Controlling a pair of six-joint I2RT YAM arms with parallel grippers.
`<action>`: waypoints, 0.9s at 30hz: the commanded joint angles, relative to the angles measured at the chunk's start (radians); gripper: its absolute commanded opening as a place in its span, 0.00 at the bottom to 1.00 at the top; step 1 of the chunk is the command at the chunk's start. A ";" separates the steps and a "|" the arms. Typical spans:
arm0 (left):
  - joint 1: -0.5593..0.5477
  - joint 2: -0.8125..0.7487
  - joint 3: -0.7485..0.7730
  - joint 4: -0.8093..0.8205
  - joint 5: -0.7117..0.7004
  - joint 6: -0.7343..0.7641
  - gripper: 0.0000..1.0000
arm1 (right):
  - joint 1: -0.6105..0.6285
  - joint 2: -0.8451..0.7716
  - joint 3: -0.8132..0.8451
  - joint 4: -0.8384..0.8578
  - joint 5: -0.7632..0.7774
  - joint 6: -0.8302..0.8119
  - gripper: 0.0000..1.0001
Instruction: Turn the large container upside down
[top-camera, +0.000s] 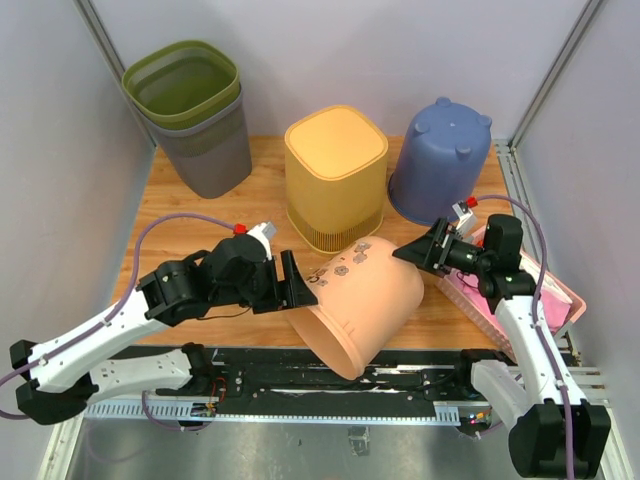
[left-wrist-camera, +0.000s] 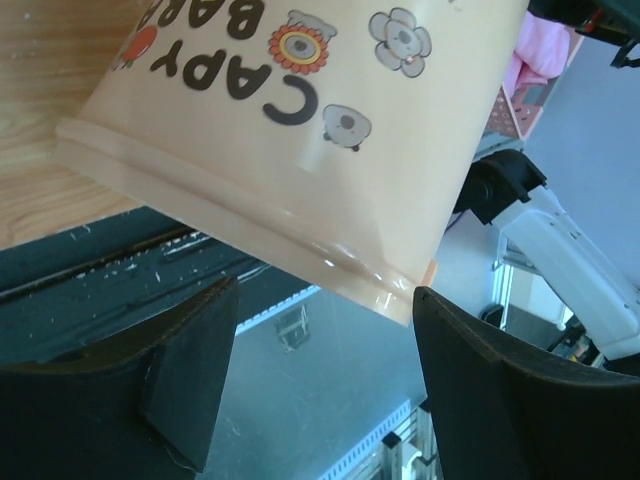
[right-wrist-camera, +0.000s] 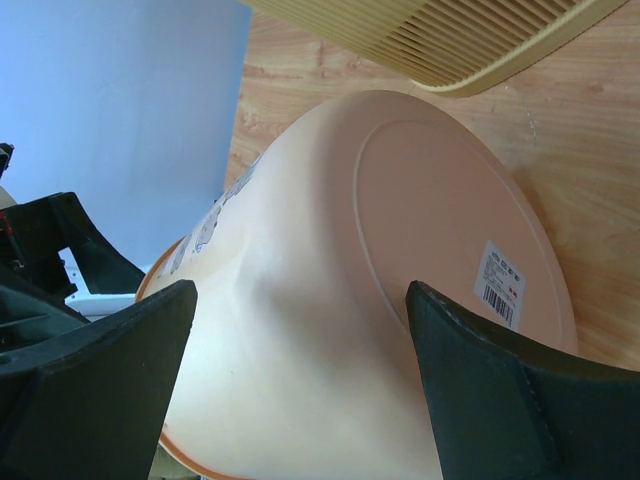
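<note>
The large peach container (top-camera: 365, 300) with printed letters lies tilted on its side at the table's front edge, its open mouth toward the near side and overhanging the edge. My left gripper (top-camera: 300, 285) is open and empty beside its rim on the left; in the left wrist view the rim (left-wrist-camera: 300, 250) sits just beyond the gripper (left-wrist-camera: 325, 380). My right gripper (top-camera: 412, 252) is open and empty at the container's base end; in the right wrist view the gripper (right-wrist-camera: 300, 400) has both its fingers outside the container, apart from it.
A green bin (top-camera: 185, 85) nested in a grey bin (top-camera: 215, 160) stands back left. An upside-down yellow bin (top-camera: 335, 175) and an upside-down blue bin (top-camera: 440, 160) stand behind the container. A pink basket (top-camera: 565, 300) lies at the right edge.
</note>
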 joint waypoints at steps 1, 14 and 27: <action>0.000 -0.035 -0.014 -0.049 0.025 -0.057 0.75 | 0.023 -0.002 -0.012 0.029 -0.020 0.025 0.88; 0.001 0.013 -0.126 0.196 0.070 -0.088 0.60 | 0.033 0.001 -0.005 0.001 -0.079 0.011 0.88; 0.214 -0.046 -0.374 0.386 0.168 0.003 0.06 | 0.051 -0.115 0.043 0.007 -0.199 0.137 0.88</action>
